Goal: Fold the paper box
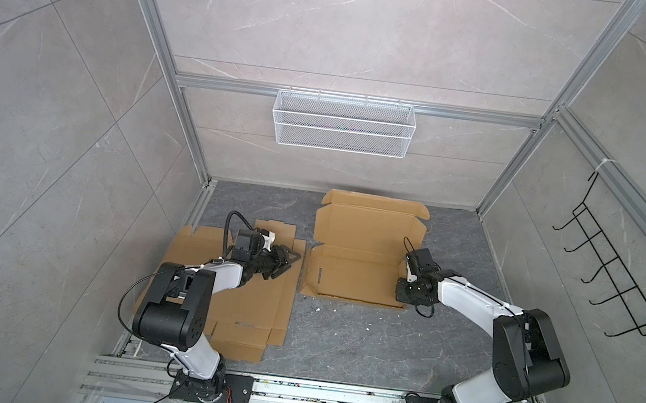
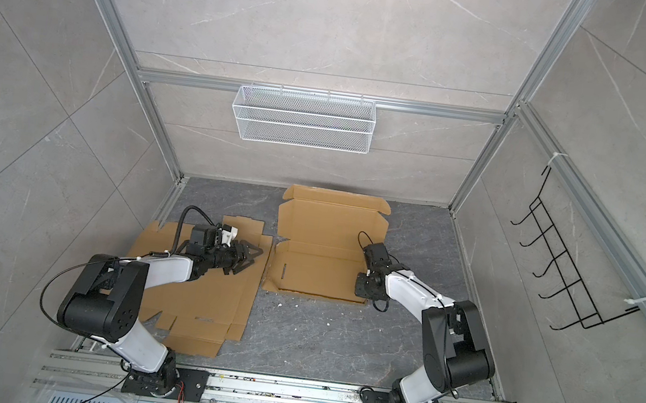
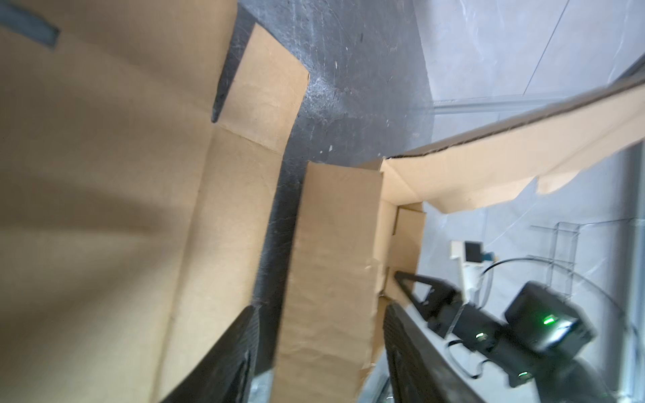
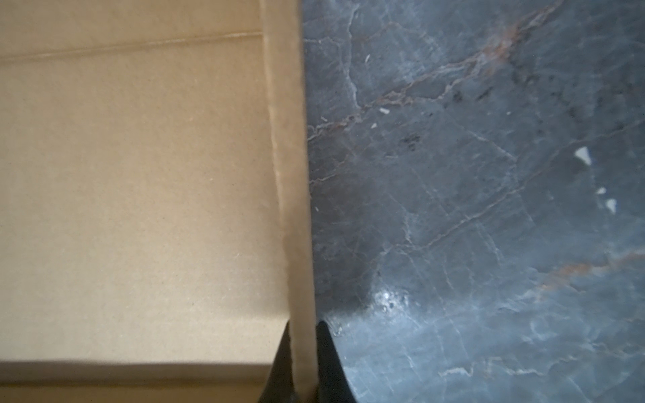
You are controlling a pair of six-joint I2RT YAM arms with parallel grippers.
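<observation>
Left wrist view, left tool: jaws apart, nothing gripped. The box's left wall stands between the fingers; can't tell if they touch it.
Flat cardboard sheet: spare blank lying on the counter under the left arm, just beside the box.
Paper box: middle-right of the counter, tray half formed, lid open toward the back. Its long axis runs left-right between the two arms.
Right tool: clenched on the box's right wall, pinching its top edge from above.
Next move, my guess: the left wall sits straight ahead of the left tool, so that arm's nearer.
</observation>
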